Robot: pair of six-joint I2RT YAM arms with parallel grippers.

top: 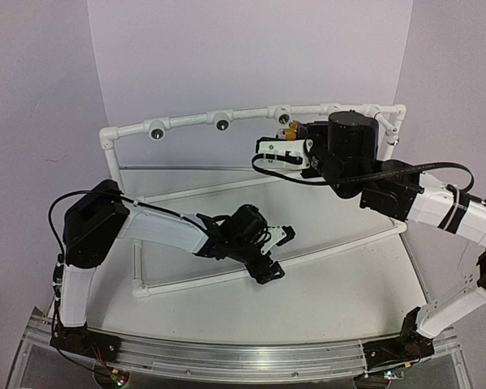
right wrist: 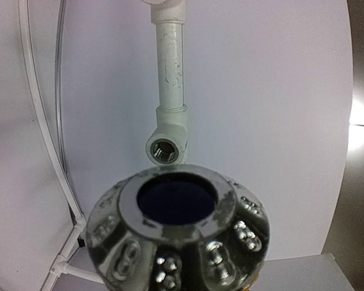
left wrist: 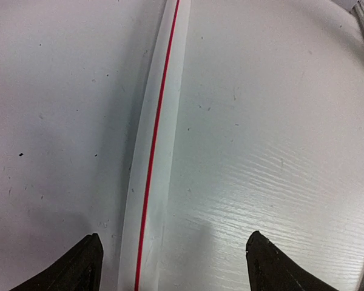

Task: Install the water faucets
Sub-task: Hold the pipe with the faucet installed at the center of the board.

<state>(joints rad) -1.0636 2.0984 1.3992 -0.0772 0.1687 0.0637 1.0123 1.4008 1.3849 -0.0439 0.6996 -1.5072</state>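
White table (top: 332, 300): L gripper (top: 279, 254) jaws wide apart, empty, over low pipe w/ red stripe (left wrist: 161, 151). R gripper (top: 285, 139) clamped on yellow-orange faucet (top: 291, 130), near frame socket (right wrist: 165, 148).

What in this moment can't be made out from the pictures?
Yellow tap: top view, mostly behind the right claw; whether it meets the socket is unclear.
Right claw's grip: right wrist view, blocked by a blurred grey round part.
Green tap: in no view.
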